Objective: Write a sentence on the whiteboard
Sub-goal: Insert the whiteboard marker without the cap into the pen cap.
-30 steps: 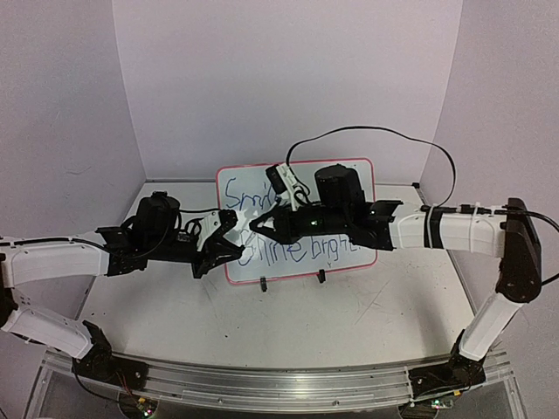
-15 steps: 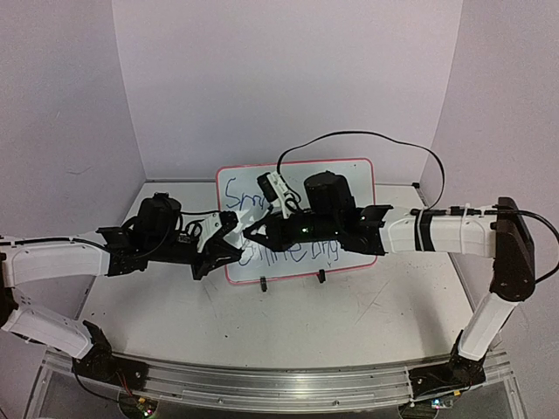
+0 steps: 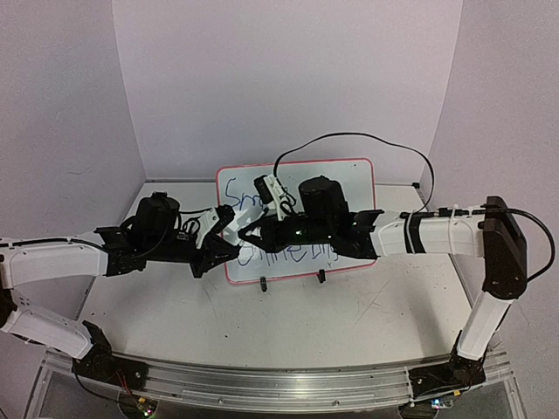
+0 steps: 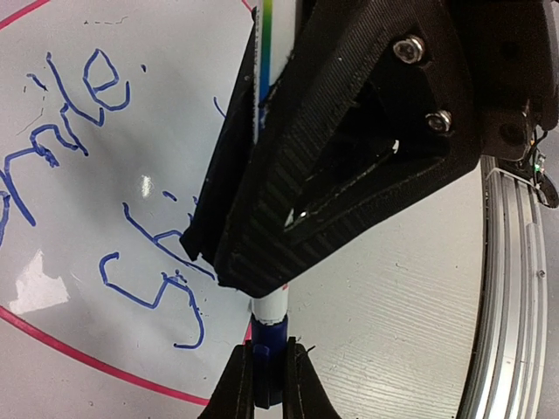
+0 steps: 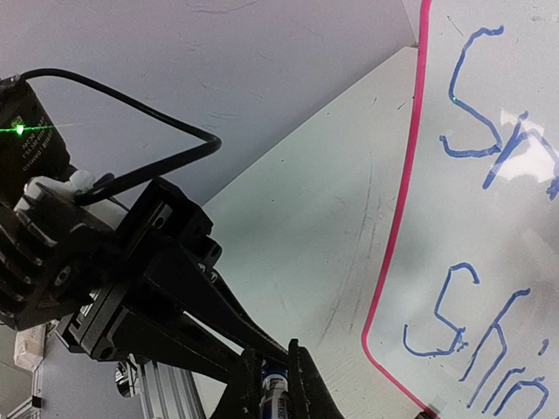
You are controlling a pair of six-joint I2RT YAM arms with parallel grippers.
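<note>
While the top view has my two arms meeting mid-table, the stock reads as follows. One whiteboard (image 3: 356, 182), upright on two black clip feet (image 3: 321, 277), at twelve o'clock from my bases. Two lines of blue writing on it. One table (image 3: 306, 332). One black cable (image 3: 349, 135). My left pincer (image 3: 229, 236) sits at the board's nine o'clock edge. My right pincer (image 3: 249, 231) is in front of the board's face, the nearer of the two to the writing.

Left wrist view: one marker (image 4: 265, 307), white barrel, blue end, long axis running six to twelve o'clock. My left pincer is clamped tight on the blue end at six. My right pincer is closed round the barrel above it. The whiteboard lies at nine o'clock of the marker, its pink frame passing at seven.

Right wrist view: my right pincer at six o'clock, closed on the marker. My left pincer reaches in from nine. The whiteboard stands at three o'clock, off to the marker's side. Judgement: to write more, the tip must swing toward three o'clock, and my right arm is the better placed.
</note>
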